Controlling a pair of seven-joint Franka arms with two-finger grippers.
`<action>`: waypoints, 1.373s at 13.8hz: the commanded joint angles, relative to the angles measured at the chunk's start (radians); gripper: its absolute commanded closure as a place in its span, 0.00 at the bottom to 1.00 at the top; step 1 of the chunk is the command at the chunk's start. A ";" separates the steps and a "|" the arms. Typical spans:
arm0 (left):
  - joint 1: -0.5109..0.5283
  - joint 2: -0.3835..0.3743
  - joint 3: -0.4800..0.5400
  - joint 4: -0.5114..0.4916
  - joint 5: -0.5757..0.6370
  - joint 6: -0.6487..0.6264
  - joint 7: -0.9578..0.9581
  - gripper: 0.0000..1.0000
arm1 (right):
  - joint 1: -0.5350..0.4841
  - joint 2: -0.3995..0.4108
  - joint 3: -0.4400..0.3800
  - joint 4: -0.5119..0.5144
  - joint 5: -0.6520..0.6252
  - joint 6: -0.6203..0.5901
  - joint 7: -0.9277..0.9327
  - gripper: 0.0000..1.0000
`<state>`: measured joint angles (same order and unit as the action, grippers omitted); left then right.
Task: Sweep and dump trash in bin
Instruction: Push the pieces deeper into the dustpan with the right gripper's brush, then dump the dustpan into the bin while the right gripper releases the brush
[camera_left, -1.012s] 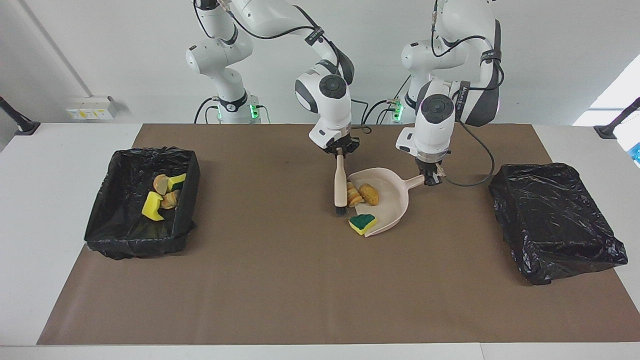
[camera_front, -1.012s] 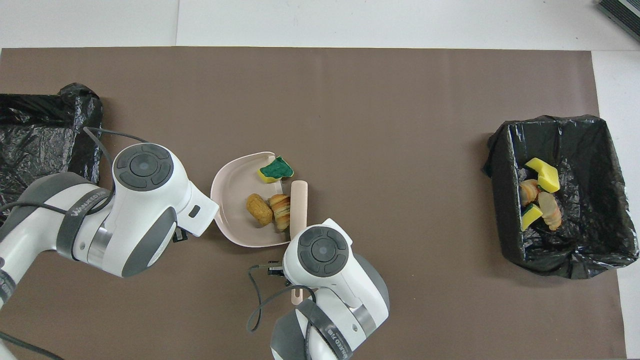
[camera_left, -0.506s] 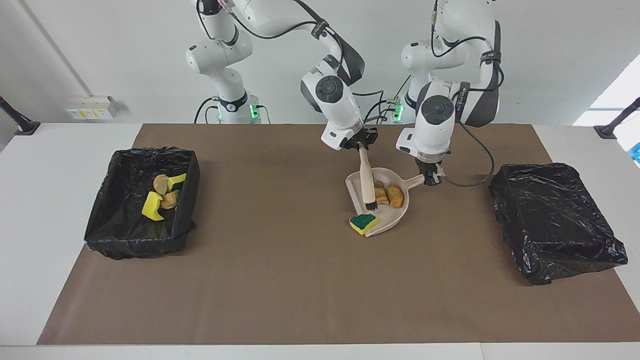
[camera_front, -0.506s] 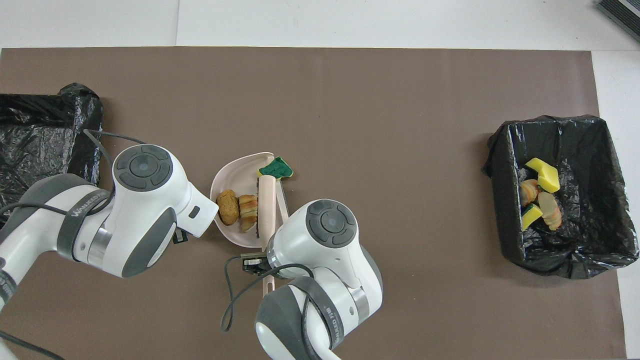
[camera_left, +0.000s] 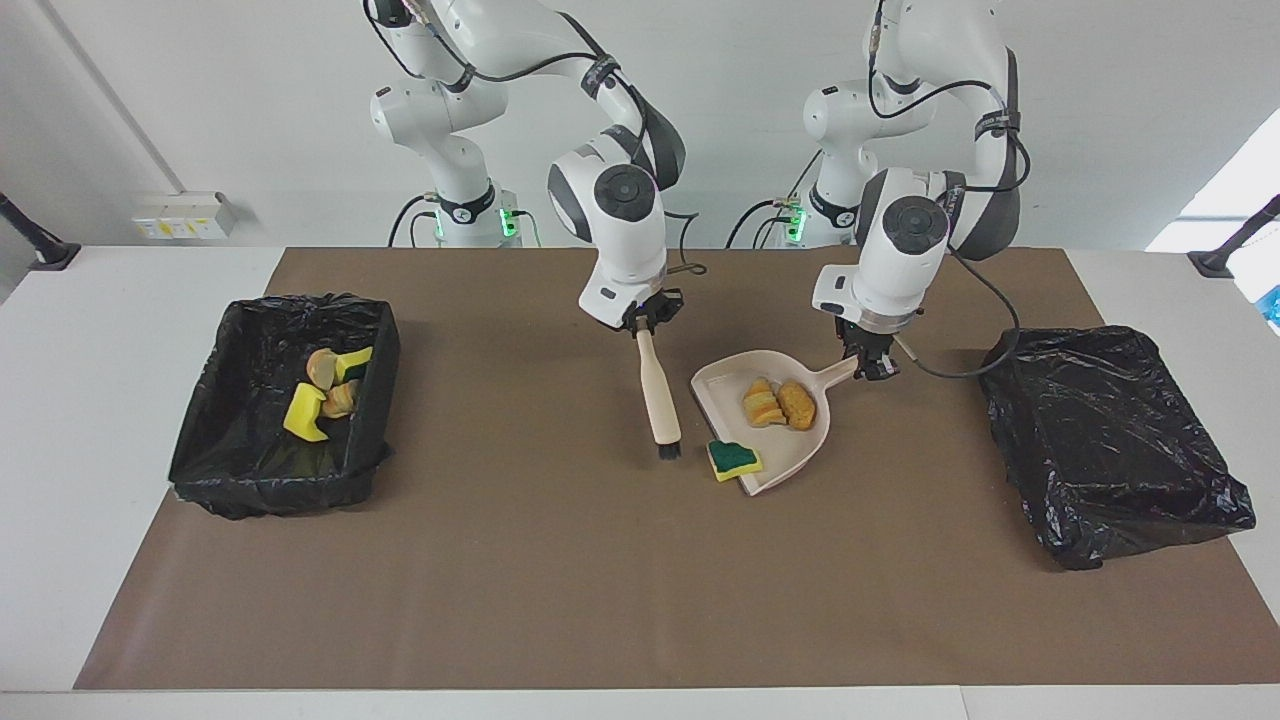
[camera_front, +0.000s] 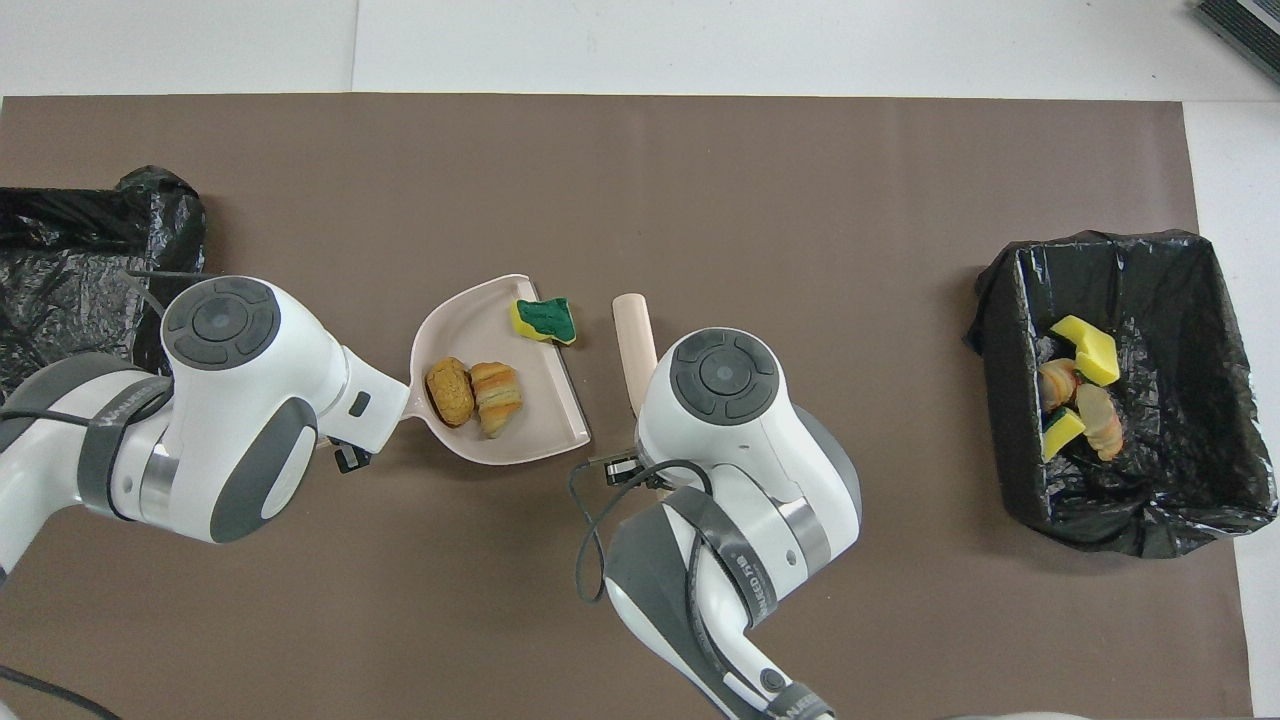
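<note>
The beige dustpan (camera_left: 795, 450) (camera_front: 535, 420) lies mid-table, and my left gripper (camera_left: 868, 367) is shut on its handle. Two tan bread lumps (camera_left: 780, 404) (camera_front: 472, 390) of trash rest deep in the pan. A green-topped yellow sponge piece (camera_left: 733, 459) (camera_front: 543, 320) sits at the corner of the pan's open edge. My right gripper (camera_left: 646, 322) is shut on the beige brush (camera_left: 660, 395) (camera_front: 634, 335), which hangs bristles-down over the mat beside the pan's mouth. The black-lined bin (camera_left: 380, 345) (camera_front: 1010, 330) stands at the right arm's end.
Inside the bin lie several sponge and bread scraps (camera_left: 322, 392) (camera_front: 1080, 385). A second black-bagged box (camera_left: 1110, 440) (camera_front: 80, 270) stands at the left arm's end. Brown paper (camera_left: 560, 570) covers the table.
The brush pushed the two bread lumps deeper into the pan, then swung out toward the right arm's end. The dustpan shifted slightly, and the sponge piece stayed at its edge.
</note>
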<state>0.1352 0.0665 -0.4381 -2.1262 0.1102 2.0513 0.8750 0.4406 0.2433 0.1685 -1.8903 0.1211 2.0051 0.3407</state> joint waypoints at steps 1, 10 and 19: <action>0.018 -0.019 -0.002 -0.017 -0.030 0.027 -0.005 1.00 | -0.023 0.048 0.011 0.043 -0.034 0.000 -0.089 1.00; 0.018 -0.024 -0.002 -0.021 -0.030 0.020 0.001 1.00 | 0.052 0.120 0.083 0.137 0.065 0.125 -0.161 1.00; 0.018 -0.019 -0.002 -0.015 -0.032 0.033 -0.008 1.00 | -0.029 -0.001 0.072 0.129 0.138 -0.043 -0.131 1.00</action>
<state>0.1479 0.0665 -0.4391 -2.1263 0.0963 2.0561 0.8720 0.4517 0.3049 0.2391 -1.7503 0.2529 2.0212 0.2203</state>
